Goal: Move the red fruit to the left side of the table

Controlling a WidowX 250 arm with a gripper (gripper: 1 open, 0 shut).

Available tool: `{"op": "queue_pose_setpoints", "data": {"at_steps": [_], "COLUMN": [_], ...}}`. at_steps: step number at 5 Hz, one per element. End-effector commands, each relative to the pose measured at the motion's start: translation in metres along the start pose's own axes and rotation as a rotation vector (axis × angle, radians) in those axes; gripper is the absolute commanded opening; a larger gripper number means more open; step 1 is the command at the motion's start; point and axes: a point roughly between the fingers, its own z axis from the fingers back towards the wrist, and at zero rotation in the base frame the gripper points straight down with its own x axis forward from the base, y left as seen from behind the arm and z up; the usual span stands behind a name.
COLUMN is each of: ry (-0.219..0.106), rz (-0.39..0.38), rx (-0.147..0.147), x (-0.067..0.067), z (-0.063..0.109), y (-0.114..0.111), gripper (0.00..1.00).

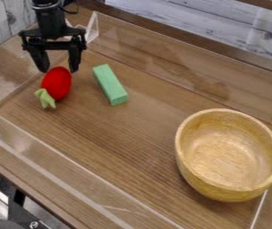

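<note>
The red fruit (56, 82) lies on the table (126, 143) near its left side, its pale green cap (46, 98) pointing toward the front. My gripper (55, 61) hangs just above and behind it, open, with one finger on each side of the fruit's top. Neither finger presses on the fruit, which rests on the wood.
A green rectangular block (110, 84) lies just right of the fruit. A round tan wooden bowl (229, 153) stands at the front right. Low clear acrylic walls (67, 174) border the tabletop.
</note>
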Motion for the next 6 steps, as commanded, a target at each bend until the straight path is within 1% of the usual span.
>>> {"op": "queue_pose_setpoints", "data": {"at_steps": [1, 2, 4, 5, 6], "ry": [-0.042, -0.035, -0.024, -0.015, -0.016], "rz": [0.013, 0.022, 0.11, 0.065, 0.018], "rx": [-0.02, -0.036, -0.067, -0.074, -0.073], "x": [0.011, 0.012, -0.011, -0.032, -0.051], "z": [0.023, 0.031, 0.069, 0.071, 0.071], "y": [0.007, 0.008, 0.006, -0.009, -0.026], "gripper": [1.0, 1.0, 1.0, 1.0, 1.0]}}
